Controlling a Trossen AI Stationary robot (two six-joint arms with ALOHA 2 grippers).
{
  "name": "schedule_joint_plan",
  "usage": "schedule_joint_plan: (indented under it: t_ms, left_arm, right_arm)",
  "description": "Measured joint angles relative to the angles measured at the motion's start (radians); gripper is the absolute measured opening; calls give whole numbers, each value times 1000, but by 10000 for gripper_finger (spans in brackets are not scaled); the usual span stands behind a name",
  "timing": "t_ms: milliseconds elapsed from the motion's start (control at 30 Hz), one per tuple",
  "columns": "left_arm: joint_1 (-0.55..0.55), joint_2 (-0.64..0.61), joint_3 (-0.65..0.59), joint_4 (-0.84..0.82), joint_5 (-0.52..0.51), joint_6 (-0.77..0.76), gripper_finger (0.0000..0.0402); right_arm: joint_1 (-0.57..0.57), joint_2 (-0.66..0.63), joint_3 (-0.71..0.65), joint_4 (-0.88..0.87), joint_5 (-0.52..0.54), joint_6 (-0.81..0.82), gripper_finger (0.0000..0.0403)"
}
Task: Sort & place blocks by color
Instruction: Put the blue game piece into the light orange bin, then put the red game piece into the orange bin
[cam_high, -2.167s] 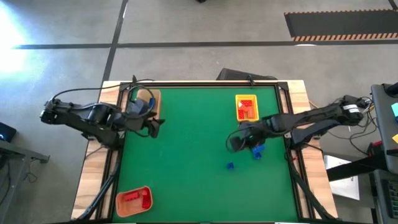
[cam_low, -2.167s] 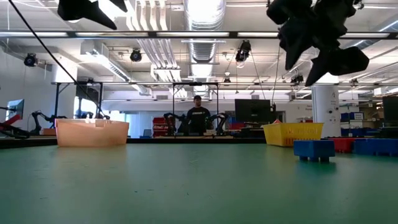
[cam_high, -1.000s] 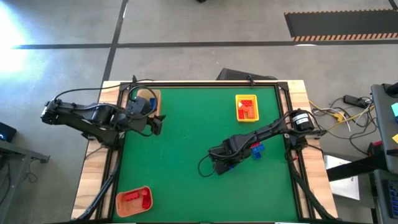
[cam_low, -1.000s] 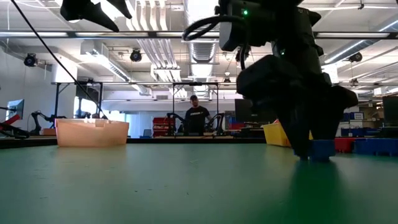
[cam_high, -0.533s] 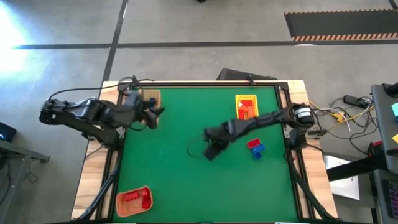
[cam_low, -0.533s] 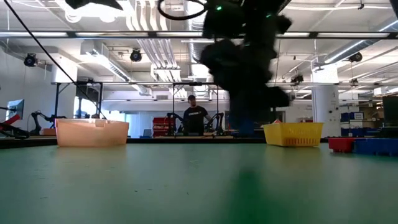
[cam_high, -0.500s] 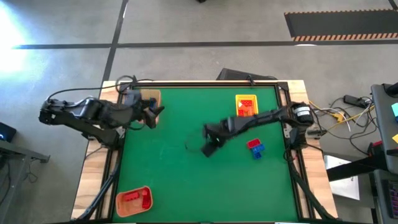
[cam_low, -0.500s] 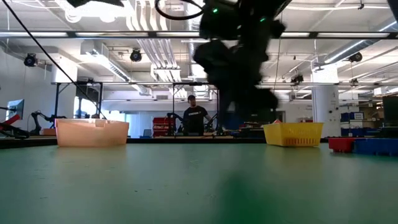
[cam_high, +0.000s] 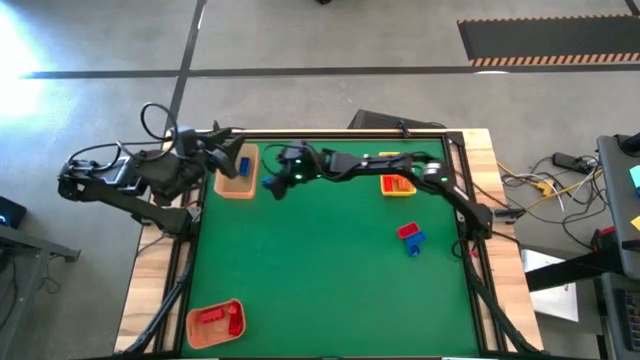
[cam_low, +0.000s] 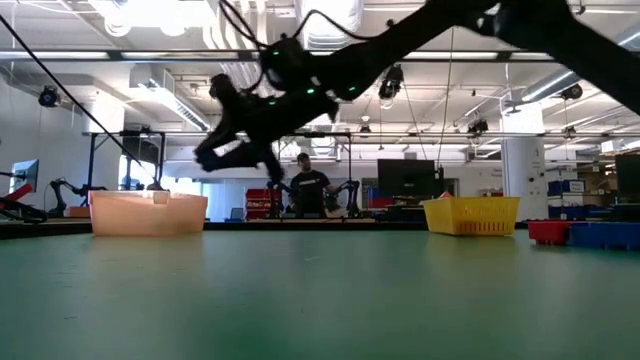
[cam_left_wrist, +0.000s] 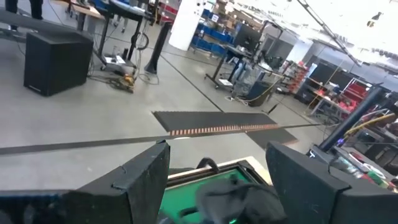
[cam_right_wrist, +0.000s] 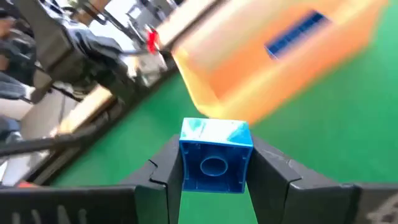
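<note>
My right gripper (cam_high: 272, 184) reaches across the table and hangs in the air beside the tan tray (cam_high: 240, 185), shut on a small blue block (cam_right_wrist: 215, 163). The tan tray (cam_right_wrist: 273, 59) stands just ahead of it with another blue block (cam_right_wrist: 297, 32) inside. My left gripper (cam_high: 220, 145) is open above the tray's far left side, tipped upward, holding nothing. A red block (cam_high: 407, 231) and a blue block (cam_high: 415, 243) lie together on the green mat near the right edge. My right gripper pinches the blue block by two opposite side faces (cam_right_wrist: 186, 168), one finger (cam_right_wrist: 163, 174) on each side. The block's hollow underside points toward the wrist camera. The block is lifted clear of the table (cam_low: 235, 150).
The yellow tray (cam_high: 398, 184) holding red and orange blocks sits at the far right, partly under my right arm. An orange tray (cam_high: 215, 322) with red blocks stands at the near left corner. A person (cam_low: 316, 190) stands in the room beyond the table.
My right gripper shut on a blue block on the mat near the right side, lifted it clear and carried it toward the far left, up to the tan tray. My left gripper drew back toward the table's left far corner and tipped upward.
</note>
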Motion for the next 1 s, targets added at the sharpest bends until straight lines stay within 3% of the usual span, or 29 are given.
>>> schedule_joint_plan:
  t_ms: [200,333,400,567,800,900,1000]
  left_arm:
    - [0,-1,0,15,-1,-1,248]
    - [0,2,0,18,-3,-1,248]
    - [0,3,-1,17,-2,-1,248]
    - [0,6,-2,18,-2,-1,248]
    - [0,3,-2,18,-2,0,248]
    - [0,0,-3,18,0,0,248]
    - [0,-5,-3,17,0,0,248]
  right_arm:
    - [-17,222,338,-17,3,-8,121]
    - [-21,337,511,-38,2,-10,161]
    - [-23,347,490,36,-2,7,193]
    - [-37,356,482,32,2,36,253]
    - [-44,324,486,-27,-48,24,267]
    - [-47,254,487,-176,-87,4,255]
    - [-48,152,489,-473,-86,-55,246]
